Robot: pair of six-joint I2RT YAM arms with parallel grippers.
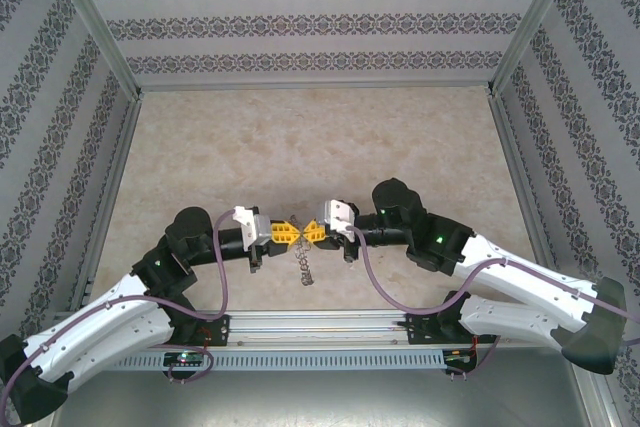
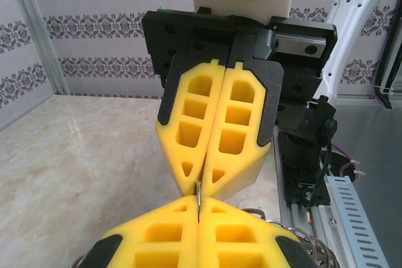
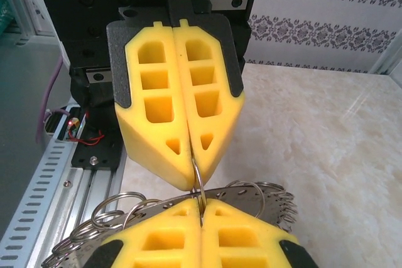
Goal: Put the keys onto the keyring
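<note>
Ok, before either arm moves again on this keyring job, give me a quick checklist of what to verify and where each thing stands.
1. Left gripper shut on a wire loop: ok, the loop runs into its closed tips.
2. Right gripper shut on the keyring: ok, it looks clamped at the rim.
3. Grippers lined up tip to tip: ok, they almost meet.
4. Key ready for threading: cannot tell.
5. Keyring clear of the table: ok, it hangs just below the tips.
</note>
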